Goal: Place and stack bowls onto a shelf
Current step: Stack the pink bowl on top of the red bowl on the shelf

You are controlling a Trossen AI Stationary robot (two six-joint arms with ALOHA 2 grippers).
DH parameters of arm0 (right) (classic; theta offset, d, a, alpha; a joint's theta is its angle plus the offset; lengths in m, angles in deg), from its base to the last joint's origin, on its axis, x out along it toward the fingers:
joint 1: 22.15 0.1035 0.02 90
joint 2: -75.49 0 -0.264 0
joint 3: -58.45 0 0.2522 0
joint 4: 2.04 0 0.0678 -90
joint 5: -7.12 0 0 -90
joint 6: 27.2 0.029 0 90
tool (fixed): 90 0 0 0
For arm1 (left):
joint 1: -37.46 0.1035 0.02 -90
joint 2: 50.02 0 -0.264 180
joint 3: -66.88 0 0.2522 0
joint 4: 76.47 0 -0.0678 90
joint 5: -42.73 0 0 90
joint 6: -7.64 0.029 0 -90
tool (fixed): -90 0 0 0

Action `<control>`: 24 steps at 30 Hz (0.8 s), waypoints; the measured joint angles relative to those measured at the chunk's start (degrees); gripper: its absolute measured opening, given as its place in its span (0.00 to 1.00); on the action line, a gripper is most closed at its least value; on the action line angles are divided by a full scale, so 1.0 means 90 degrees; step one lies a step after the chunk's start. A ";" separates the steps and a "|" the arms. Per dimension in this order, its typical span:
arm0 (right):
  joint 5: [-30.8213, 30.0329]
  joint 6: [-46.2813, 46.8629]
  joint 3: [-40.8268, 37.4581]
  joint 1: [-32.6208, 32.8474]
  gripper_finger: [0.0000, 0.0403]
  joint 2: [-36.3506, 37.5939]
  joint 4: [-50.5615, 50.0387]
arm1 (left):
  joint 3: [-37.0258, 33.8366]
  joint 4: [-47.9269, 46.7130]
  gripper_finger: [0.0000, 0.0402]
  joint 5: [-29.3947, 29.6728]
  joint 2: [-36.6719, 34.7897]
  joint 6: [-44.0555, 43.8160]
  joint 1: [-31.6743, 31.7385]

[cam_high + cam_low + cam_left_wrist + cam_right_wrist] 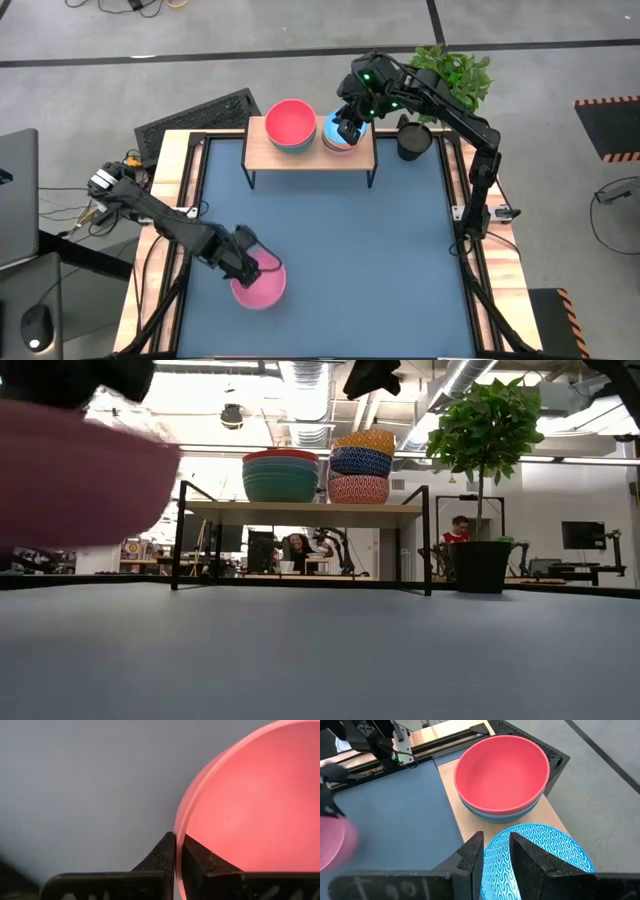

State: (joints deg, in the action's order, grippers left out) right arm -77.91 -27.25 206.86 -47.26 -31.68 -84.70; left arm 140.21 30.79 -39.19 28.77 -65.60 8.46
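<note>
The pink bowl fills the left wrist view, its rim pinched between the two dark fingers of the left claw, which is clamped on the bowl's edge near the front left of the blue table; in the low view this bowl looms large and blurred at the near left. It is held clear above the table top. Well beyond that claw, at the far edge of the table, stands the shelf with two stacks on it. The red bowl tops the stack of larger bowls, with grey-blue and green ones under it. Just beside it the right claw sits over the stack of small patterned bowls, its fingers set narrowly apart astride the rim of the bright blue bowl, which lies on top. A potted plant in a black pot stands beyond the shelf's right end.
</note>
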 joint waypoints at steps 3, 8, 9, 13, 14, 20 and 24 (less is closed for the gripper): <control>0.0009 0.0003 0.0005 0.0019 0.29 0.0039 0.0026 | 0.0686 -0.1187 0.00 0.0839 -0.0220 -0.0077 0.0285; 0.0019 0.0024 0.0022 0.0139 0.29 0.0092 0.0214 | 0.1857 -0.2583 0.00 0.3028 -0.0489 -0.0442 0.0821; 0.0019 0.0024 0.0022 0.0185 0.29 0.0104 0.0340 | 0.2080 -0.2760 0.00 0.3541 -0.0511 -0.0426 0.0948; 0.0019 0.0165 0.0022 0.0369 0.29 0.0110 0.1089 | 0.2788 -0.3014 0.00 0.5577 -0.0526 0.0174 0.1524; 0.0019 0.0208 0.0022 0.0420 0.29 0.0108 0.1330 | 0.2920 -0.2953 0.00 0.6060 -0.0526 0.0408 0.1675; -0.0715 0.0196 0.0022 0.0882 0.29 0.0109 0.2514 | 0.3204 -0.1340 0.00 0.8251 -0.0521 0.3034 0.2451; -0.1579 -0.0130 0.0022 0.1234 0.29 0.0106 0.3236 | 0.3204 -0.0053 0.00 0.8826 -0.0521 0.5002 0.2727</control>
State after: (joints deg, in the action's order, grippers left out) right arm -92.12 -28.42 207.06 -36.15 -30.73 -55.58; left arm 169.05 30.31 40.24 24.08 -20.58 33.00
